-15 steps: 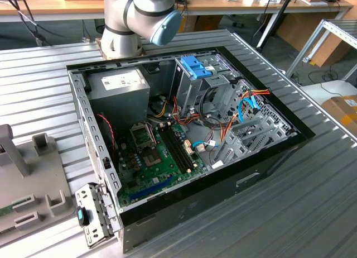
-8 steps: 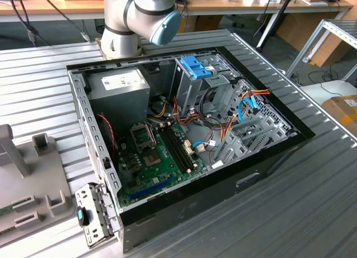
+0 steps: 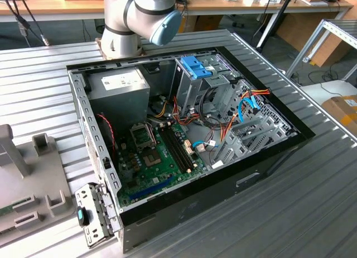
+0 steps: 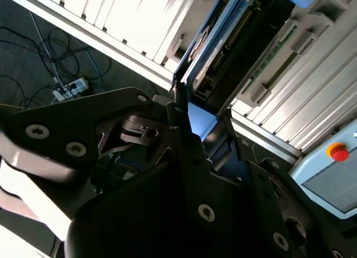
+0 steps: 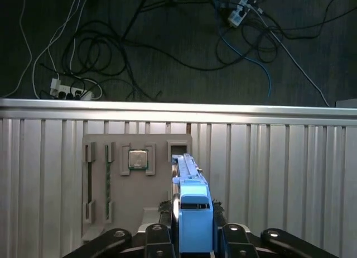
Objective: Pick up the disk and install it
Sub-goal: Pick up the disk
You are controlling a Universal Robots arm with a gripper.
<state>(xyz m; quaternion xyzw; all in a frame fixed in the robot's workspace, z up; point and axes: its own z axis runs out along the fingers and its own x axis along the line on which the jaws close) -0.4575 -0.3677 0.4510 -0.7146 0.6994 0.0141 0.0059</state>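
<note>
Pincer (image 5: 192, 235) clamped on the disk (image 5: 188, 180), held over the grey fixture tray (image 5: 117, 213) on the ribbed worktop (image 5: 279, 174); a processor chip (image 5: 138, 159) sat in the tray nearby. You saw the disk's dark body edged by bright blue rails. The exterior view added the open computer case (image 3: 223, 185), arm base (image 3: 120, 23) at its 12 o'clock.

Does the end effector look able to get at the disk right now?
Yes, apparently: the disk sits clamped in the end effector, well above the grey holder, nothing in the way.
</note>
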